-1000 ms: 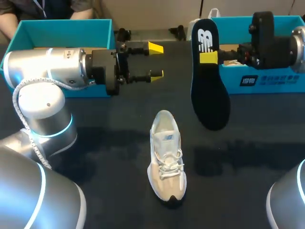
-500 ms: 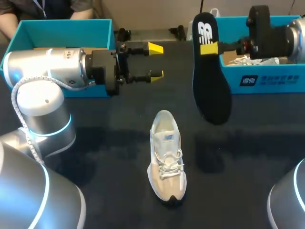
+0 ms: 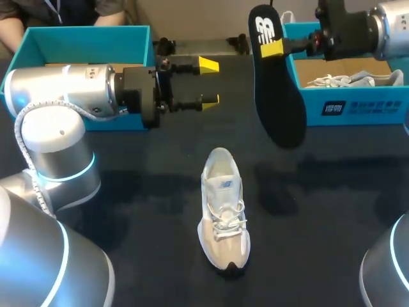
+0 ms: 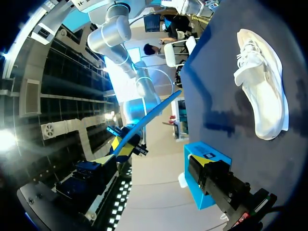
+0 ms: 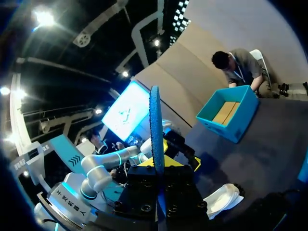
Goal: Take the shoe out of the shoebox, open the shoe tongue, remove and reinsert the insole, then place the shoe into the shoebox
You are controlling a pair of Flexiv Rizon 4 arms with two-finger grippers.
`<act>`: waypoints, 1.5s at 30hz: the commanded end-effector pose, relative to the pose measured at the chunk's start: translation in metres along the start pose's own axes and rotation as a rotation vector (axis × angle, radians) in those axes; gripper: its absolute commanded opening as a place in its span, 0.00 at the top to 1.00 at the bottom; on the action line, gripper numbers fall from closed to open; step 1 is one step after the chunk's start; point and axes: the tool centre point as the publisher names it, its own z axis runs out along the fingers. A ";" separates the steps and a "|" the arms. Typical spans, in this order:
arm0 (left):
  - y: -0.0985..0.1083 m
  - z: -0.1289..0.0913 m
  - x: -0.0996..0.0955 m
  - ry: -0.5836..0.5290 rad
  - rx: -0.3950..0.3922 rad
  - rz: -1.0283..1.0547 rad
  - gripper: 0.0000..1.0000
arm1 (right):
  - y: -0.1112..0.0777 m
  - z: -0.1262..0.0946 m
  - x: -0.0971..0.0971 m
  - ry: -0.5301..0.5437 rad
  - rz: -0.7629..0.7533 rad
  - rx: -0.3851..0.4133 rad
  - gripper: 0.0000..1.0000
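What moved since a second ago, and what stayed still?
The right gripper, shut on the black insole, carried it farther back across the table and a little to the left. Nothing was grabbed or let go. The white shoe and the open left gripper stayed put.

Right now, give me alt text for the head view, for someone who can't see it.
The right gripper holds a flat black insole hanging above a dark table, where a white lace-up sneaker lies. The left gripper is open beside a teal cardboard shoebox.
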 end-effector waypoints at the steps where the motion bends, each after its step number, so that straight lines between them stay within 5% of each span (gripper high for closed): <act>1: 0.000 0.001 0.001 -0.002 -0.002 0.002 0.00 | 0.009 0.006 -0.014 0.048 0.111 -0.034 1.00; 8: 0.000 0.001 0.001 -0.002 -0.002 0.002 0.00 | 0.023 0.015 -0.042 0.006 0.389 -0.075 1.00; 21: 0.000 0.001 0.001 -0.002 -0.002 0.002 0.00 | 0.023 0.015 -0.042 0.006 0.389 -0.075 1.00; 28: 0.001 0.003 0.000 0.000 -0.008 0.007 0.00 | 0.032 0.025 -0.055 0.047 0.573 -0.127 1.00; 45: 0.011 0.020 0.012 0.042 -0.049 0.006 0.00 | 0.034 0.034 -0.082 -0.040 0.800 -0.128 1.00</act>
